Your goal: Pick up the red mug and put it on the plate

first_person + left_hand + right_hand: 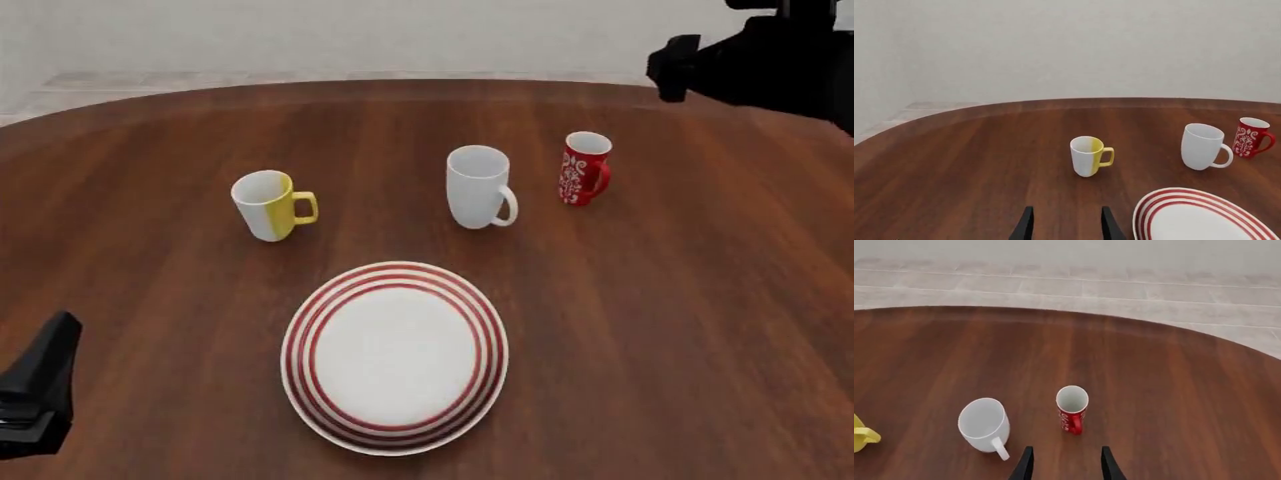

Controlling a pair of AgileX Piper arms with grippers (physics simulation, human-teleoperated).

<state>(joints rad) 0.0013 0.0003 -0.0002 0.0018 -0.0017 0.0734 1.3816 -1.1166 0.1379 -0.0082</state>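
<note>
Red mug (585, 168): upright on the table (694, 320), far right of the mug row, handle toward the near side; white inside, nothing in it.
White mug (479, 187): just left of the red mug, apart from it, empty.
Yellow-and-white mug (271, 205): far left, empty.
Plate (395, 356): near side, bare.
Right gripper (1065, 465): above the red mug, fingers spread, holding nothing.
Left gripper (1065, 226): fingers parted, holding nothing, low at near left.
</note>
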